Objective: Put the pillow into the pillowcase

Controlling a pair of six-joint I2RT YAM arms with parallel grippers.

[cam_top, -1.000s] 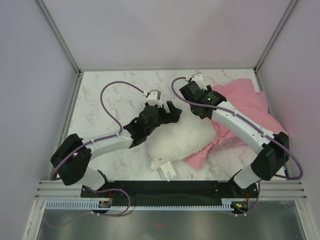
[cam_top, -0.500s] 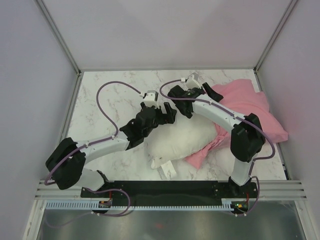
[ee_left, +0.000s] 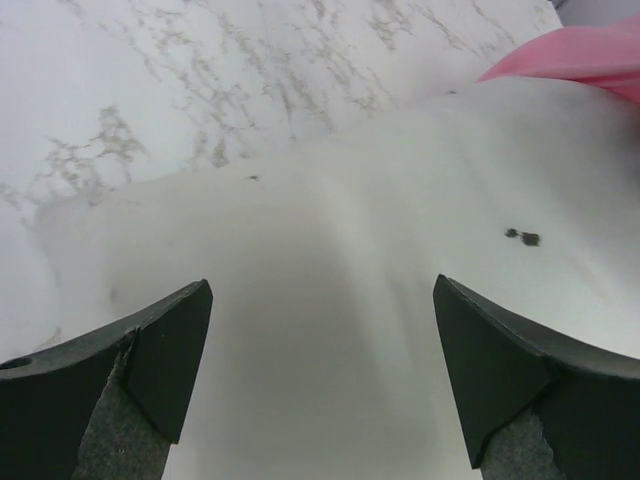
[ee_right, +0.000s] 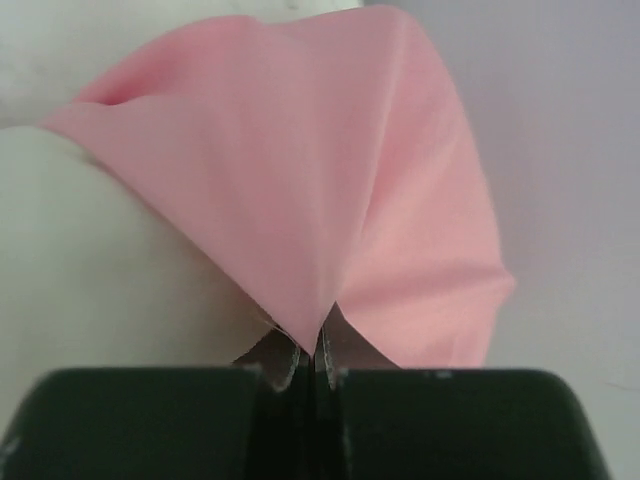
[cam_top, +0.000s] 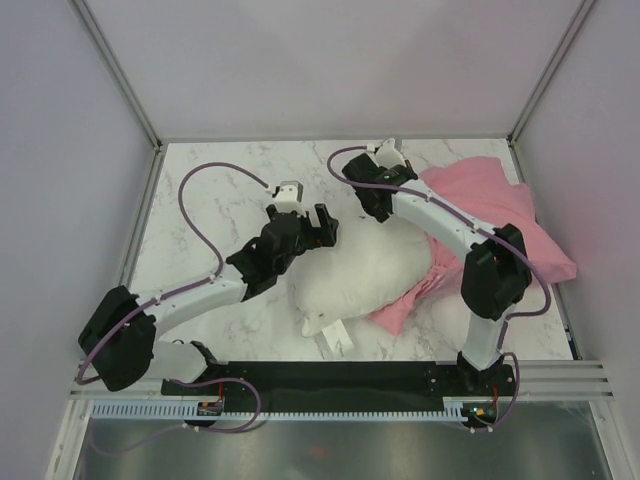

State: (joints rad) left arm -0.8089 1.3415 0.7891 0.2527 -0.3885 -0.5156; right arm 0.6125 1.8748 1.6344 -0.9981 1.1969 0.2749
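Note:
The white pillow lies mid-table with its right end inside the pink pillowcase; a small tag sticks out at its near edge. My right gripper is shut on a pinched fold of the pillowcase, with the pillow just to its left. From above, the right gripper sits at the pillow's far edge. My left gripper is open just above the pillow, nothing between its fingers. In the top view the left gripper hangs over the pillow's left end.
The marble table is walled by pale panels on three sides. Purple cables loop above each arm. A black base rail runs along the near edge.
The right gripper has shut on the pillowcase fabric after shifting toward the pillow's far edge. The left arm has drawn slightly left and stays open.

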